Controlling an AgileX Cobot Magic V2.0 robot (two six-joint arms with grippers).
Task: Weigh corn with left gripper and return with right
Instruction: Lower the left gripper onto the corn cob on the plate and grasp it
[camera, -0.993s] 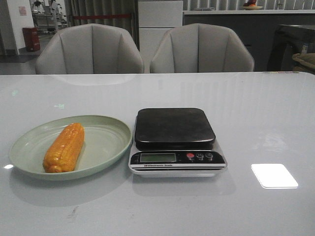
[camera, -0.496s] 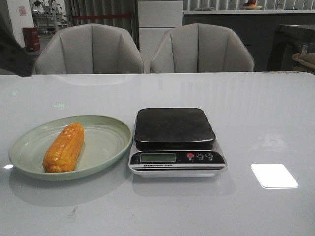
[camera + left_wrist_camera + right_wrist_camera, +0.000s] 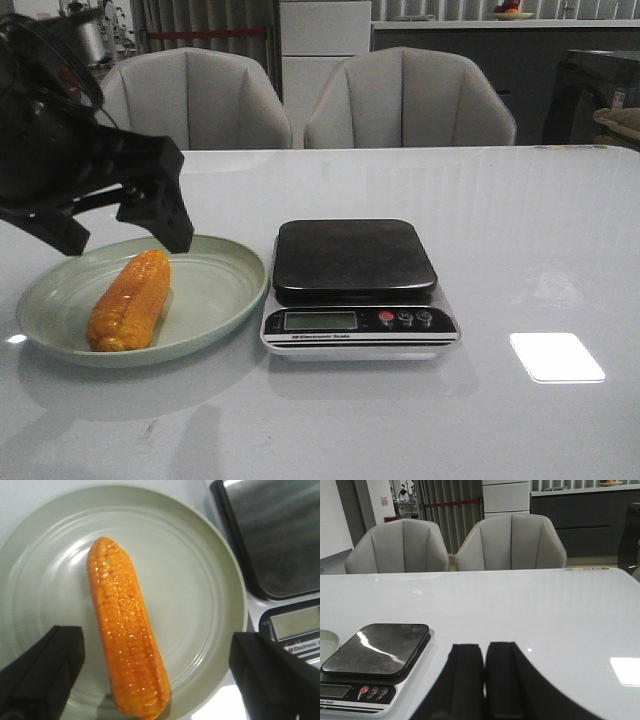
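The orange-yellow corn (image 3: 130, 300) (image 3: 127, 630) lies lengthwise on the pale green plate (image 3: 215, 290) (image 3: 200, 580) at the table's left. My left gripper (image 3: 125, 235) (image 3: 157, 675) hangs open just above the plate's far side, its two black jaws wide apart on either side of the cob and touching nothing. The black-topped kitchen scale (image 3: 355, 285) (image 3: 272, 535) (image 3: 372, 655) stands right beside the plate, with nothing on its pan. My right gripper (image 3: 484, 667) is shut and empty, well above the table to the right of the scale; the front view does not show it.
Two grey chairs (image 3: 300, 100) stand behind the table's far edge. A bright light patch (image 3: 557, 357) lies on the white tabletop right of the scale. The scale's display and buttons (image 3: 360, 320) face the near edge.
My left arm has come in from the upper left and now hangs over the plate and the corn. Corn, plate and scale have not moved.
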